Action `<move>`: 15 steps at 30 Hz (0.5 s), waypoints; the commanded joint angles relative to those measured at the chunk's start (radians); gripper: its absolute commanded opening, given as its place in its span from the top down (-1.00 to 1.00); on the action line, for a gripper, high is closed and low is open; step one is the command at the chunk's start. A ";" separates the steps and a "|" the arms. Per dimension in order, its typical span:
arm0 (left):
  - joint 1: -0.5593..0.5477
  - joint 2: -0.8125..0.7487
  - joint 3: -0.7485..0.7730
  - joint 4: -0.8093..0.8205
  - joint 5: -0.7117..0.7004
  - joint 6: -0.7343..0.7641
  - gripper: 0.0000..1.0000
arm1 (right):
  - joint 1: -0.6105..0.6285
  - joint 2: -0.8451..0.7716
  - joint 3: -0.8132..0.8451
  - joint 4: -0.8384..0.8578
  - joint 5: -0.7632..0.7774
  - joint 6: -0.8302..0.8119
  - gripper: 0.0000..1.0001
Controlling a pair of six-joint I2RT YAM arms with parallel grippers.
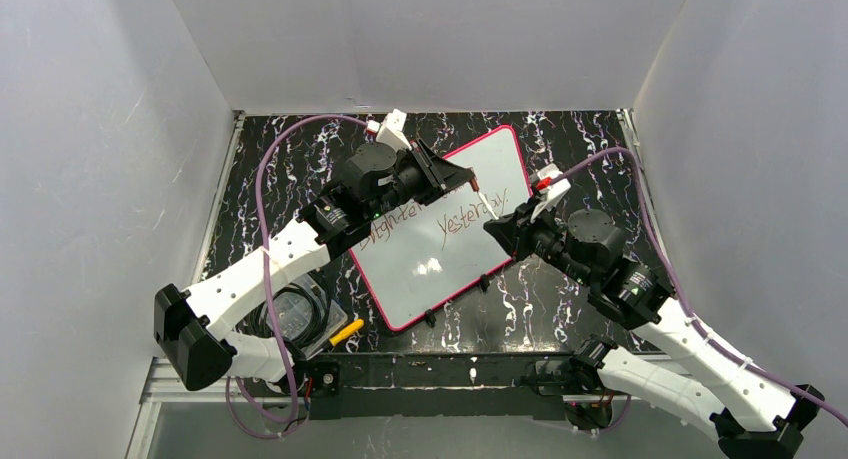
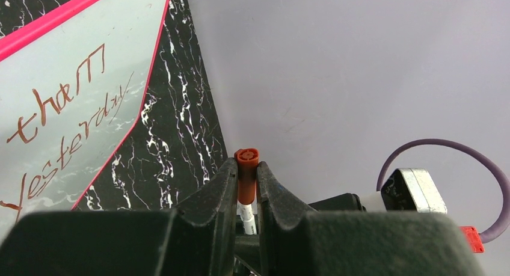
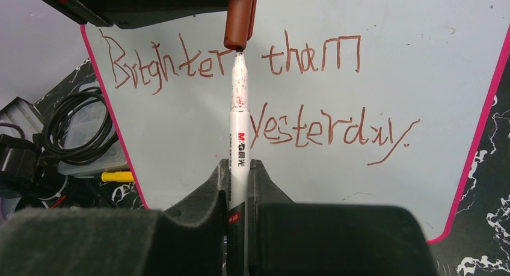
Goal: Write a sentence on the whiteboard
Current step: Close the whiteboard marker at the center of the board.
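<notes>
Whiteboard (image 1: 425, 269): flat on the table (image 1: 560, 304), askew, between the two arms.
Sentence (image 3: 301, 56): across the board's face, in two lines.
Left gripper (image 2: 246, 189): over the board's far edge, holding a cap (image 3: 239, 17).
Right gripper (image 3: 239, 177): at the board's right edge, holding a marker (image 3: 239, 125) — tip at the cap's mouth.
Cables (image 1: 290, 314): left of the board's near corner.

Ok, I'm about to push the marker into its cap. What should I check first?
1. Sentence finished on the whiteboard: ok, "Brighter than Yesterday" reads in two lines.
2. Right claw shut on the marker: ok, barrel pinched between both fingers.
3. Left claw shut on the cap: ok.
4. Marker tip at the cap's mouth: ok in the right wrist view; alignment in depth, cannot tell.
5. Cap seated: not ok, the stained tip is bare.
6. Tip clear of the whiteboard's face: cannot tell.
</notes>
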 commanded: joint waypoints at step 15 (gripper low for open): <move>-0.005 -0.042 -0.058 0.037 0.013 0.000 1.00 | 0.005 0.054 0.031 0.130 0.078 0.009 0.97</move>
